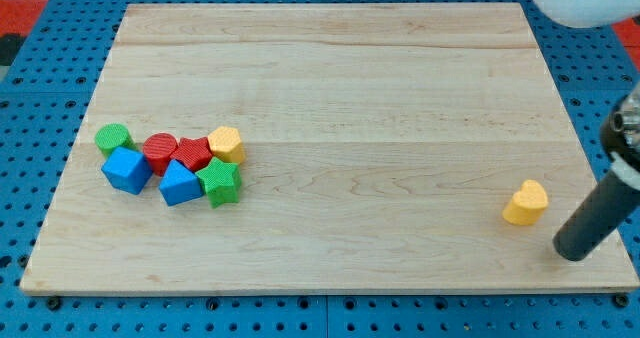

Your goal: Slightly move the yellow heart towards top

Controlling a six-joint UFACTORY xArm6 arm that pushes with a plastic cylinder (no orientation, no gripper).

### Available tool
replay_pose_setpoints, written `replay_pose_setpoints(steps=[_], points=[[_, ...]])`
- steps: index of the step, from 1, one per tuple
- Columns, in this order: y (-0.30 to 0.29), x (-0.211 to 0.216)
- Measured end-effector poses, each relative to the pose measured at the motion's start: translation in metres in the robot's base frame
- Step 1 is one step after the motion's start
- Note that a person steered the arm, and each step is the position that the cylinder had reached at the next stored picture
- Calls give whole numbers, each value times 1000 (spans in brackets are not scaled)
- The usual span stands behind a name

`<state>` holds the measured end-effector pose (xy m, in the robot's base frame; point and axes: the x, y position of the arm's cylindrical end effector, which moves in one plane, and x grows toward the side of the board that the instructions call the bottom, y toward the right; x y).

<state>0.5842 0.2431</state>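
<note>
The yellow heart (526, 202) lies alone on the wooden board (340, 108) near the view's lower right. My tip (572, 252) is the end of a dark rod coming in from the right edge. It stands just below and to the right of the heart, a small gap apart, not touching it.
A cluster of blocks sits at the board's left: a green cylinder (114, 138), a blue cube (127, 170), a red cylinder (160, 152), a red star (192, 154), a yellow hexagon (226, 143), a blue block (180, 183) and a green star (220, 182). A white rounded object (585, 0) shows at the top right.
</note>
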Motion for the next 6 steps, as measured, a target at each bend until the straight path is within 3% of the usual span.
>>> replay_pose_setpoints(steps=[3,6], points=[[-44,-21],[71,-22]])
